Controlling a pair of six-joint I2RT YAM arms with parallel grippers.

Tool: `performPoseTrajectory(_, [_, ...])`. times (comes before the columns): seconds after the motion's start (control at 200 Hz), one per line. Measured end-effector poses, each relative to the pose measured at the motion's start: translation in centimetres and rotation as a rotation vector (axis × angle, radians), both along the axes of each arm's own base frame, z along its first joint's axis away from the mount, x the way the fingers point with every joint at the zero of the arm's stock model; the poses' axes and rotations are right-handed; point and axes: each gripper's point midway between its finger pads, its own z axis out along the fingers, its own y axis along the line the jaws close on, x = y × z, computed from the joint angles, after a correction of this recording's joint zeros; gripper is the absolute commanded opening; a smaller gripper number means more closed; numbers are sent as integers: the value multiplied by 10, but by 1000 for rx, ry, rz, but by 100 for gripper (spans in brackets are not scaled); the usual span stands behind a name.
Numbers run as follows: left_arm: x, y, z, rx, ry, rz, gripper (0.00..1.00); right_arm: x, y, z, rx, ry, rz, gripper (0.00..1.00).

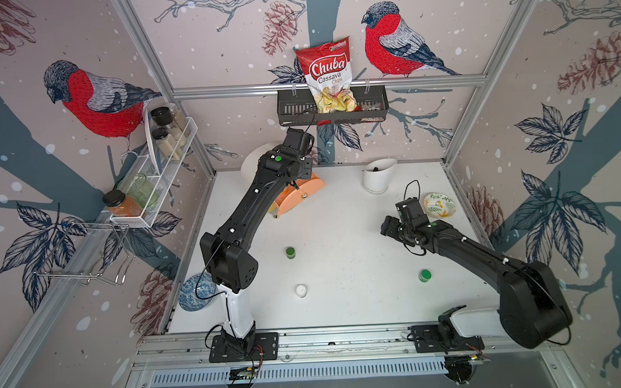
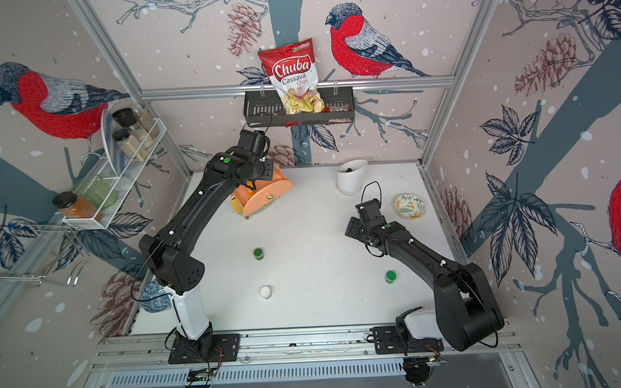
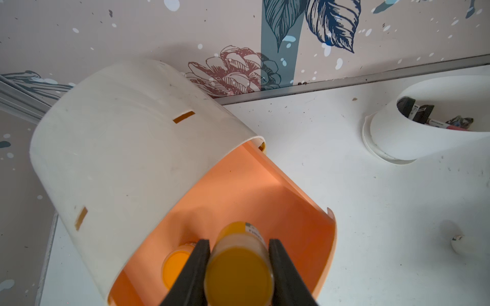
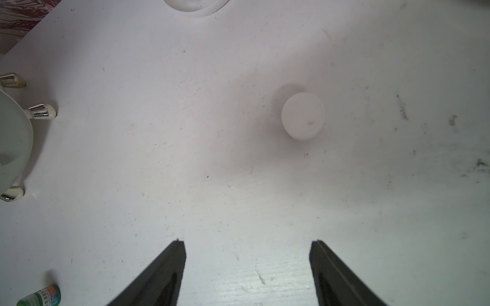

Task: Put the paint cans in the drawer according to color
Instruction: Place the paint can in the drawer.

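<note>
Orange cans (image 3: 238, 273) (image 3: 176, 265), two, at the drawer (image 3: 252, 190); green cans (image 1: 290, 252) (image 1: 425, 275), two.

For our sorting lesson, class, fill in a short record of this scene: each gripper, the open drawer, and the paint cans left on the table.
Left gripper: shut on held orange can, over the open peach drawer
Drawer contents: second orange can
Right gripper: open, empty, above the table
On table: green can, second green can, white can, second white can
</note>
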Motion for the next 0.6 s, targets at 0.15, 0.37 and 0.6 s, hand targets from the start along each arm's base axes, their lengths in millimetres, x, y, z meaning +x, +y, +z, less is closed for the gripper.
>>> performPoseTrajectory(0.15, [8,6,-12,9,29,15,21,0,0,0,0,-1,0,79])
performPoseTrajectory(0.37, [8,3,-31,18,83,1,21,2,1,2,5,-13,1,79])
performPoseTrajectory(0.6, [14,3,-45,17,115,-9,21,4,2,4,9,-23,3,79])
